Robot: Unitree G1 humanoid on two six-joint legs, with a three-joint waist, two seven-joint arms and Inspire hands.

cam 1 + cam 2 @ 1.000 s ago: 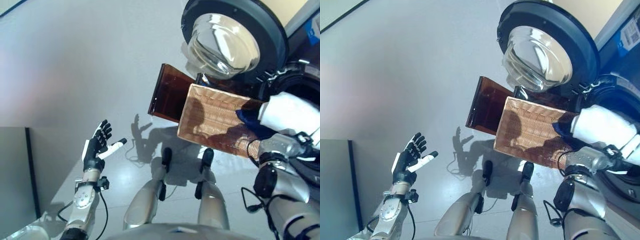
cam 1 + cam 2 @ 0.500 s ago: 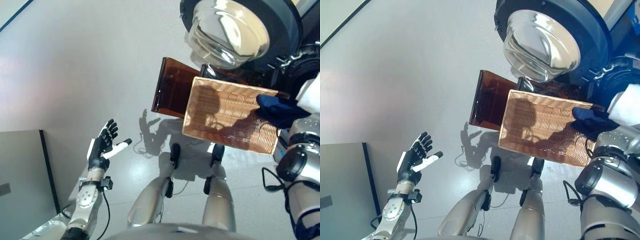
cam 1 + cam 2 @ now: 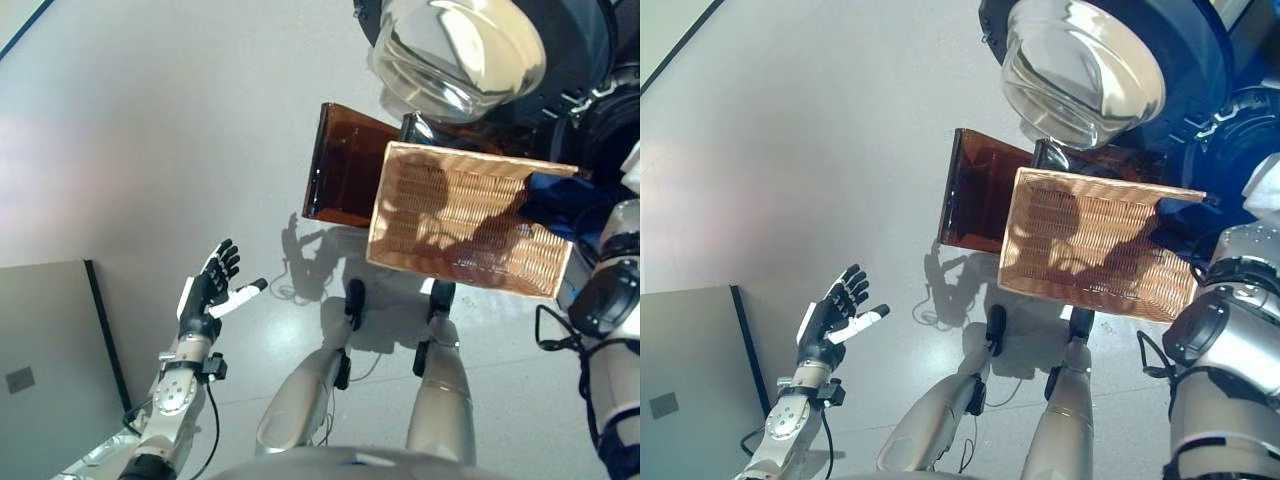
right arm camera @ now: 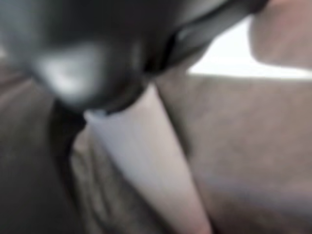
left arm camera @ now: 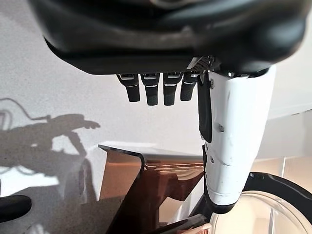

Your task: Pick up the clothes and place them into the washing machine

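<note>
While the right hand [image 4: 146, 161] is blurred (grip unreadable), dark cloth [image 3: 565, 200] overhangs the basket [image 3: 450, 225]

We cannot make out the right hand [image 4: 131, 146] in its own blurred wrist view, its fingers lie out of view past the right edge of the eye views, and the washing machine's door [image 3: 455, 45] runs off the top edge.
</note>
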